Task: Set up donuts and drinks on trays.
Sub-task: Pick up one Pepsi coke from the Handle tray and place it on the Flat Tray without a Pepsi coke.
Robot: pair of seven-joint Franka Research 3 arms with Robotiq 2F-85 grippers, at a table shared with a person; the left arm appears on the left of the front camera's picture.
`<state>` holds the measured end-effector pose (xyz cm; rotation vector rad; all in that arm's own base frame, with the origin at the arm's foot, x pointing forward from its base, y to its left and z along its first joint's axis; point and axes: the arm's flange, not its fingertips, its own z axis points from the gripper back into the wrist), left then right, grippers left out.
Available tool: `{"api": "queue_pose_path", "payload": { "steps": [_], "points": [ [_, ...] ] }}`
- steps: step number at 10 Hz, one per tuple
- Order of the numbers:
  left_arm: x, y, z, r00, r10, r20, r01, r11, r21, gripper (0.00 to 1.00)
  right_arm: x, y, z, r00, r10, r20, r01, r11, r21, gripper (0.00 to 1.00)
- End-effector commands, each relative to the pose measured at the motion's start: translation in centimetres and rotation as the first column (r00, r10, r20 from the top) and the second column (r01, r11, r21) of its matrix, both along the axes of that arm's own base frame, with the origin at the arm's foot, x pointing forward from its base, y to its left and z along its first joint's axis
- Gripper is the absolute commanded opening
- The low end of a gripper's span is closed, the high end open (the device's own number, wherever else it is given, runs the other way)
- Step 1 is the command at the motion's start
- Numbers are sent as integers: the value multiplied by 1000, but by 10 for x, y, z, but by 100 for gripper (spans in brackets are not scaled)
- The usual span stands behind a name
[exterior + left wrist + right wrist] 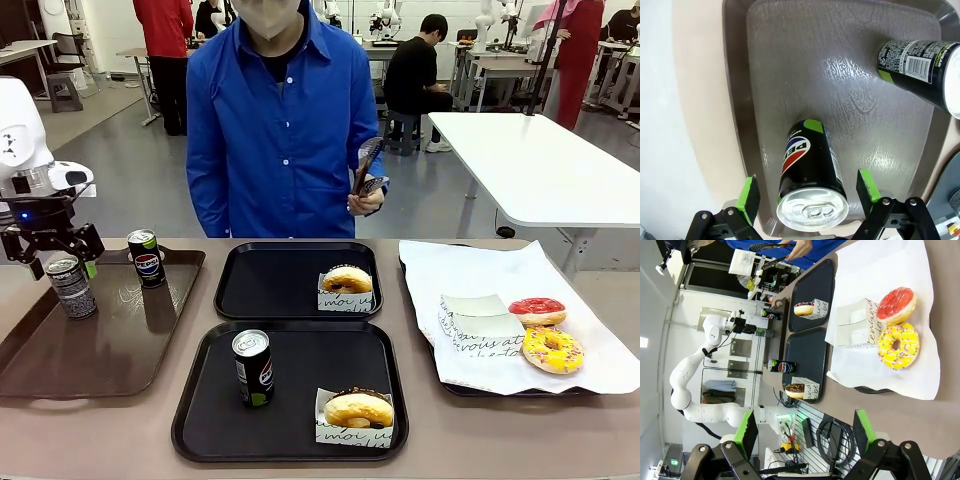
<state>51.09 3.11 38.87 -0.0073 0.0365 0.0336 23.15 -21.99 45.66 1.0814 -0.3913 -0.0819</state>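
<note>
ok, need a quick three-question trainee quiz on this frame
1. True or false: the near black tray holds one upright can and one sleeved donut.
2. Over the brown tray, how do the left arm's fingers stand to the Pepsi can below them? A clamped on it; B open, one on each side; C open, both off to one side.
3. How many unsleeved donuts lie on the white paper?
Key: 1 true; 2 B; 3 two, the red donut and the yellow donut.
</note>
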Motion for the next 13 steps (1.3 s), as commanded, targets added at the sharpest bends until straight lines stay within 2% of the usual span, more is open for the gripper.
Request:
{"api": "queue_pose_path", "payload": {
  "steps": [1, 2, 3, 4, 5, 6, 7, 10, 13],
  "points": [
    [-3, 7, -9, 999, -22, 23, 23, 999, -41, 100, 1, -1, -1, 1000, 4, 24, -4, 1000, 14, 100],
    [-3, 7, -10, 999, -15, 41, 17, 999, -45, 100, 1, -1, -1, 1000, 4, 24, -4, 1000, 14, 100],
    [-1, 7, -9, 999, -24, 44, 26, 999, -47, 94, 1, -1, -1, 1000, 4, 24, -4, 1000, 14, 100],
    [-1, 7, -8, 998, -29, 48, 31, 999, -39, 82, 1, -1, -1, 1000, 4, 24, -4, 1000, 14, 100],
    [-1, 8, -7, 998, -29, 59, 32, 999, -43, 76, 1, -1, -1, 1000, 4, 24, -4, 1000, 14, 100],
    [-2, 8, -7, 998, -26, 59, 29, 998, -49, 64, 1, -1, -1, 1000, 4, 24, -4, 1000, 14, 100],
    [-3, 8, -8, 998, -28, 58, 31, 998, -48, 58, 1, -1, -1, 1000, 4, 24, -4, 1000, 14, 100],
    [-2, 9, -4, 999, -20, 44, 22, 999, -32, 28, 1, -1, -1, 1000, 4, 24, -4, 1000, 14, 100],
    [-15, 6, 9, 998, -22, 53, 23, 999, -28, 4, 1, -1, -1, 1000, 4, 24, -4, 1000, 14, 100]
  ]
}}
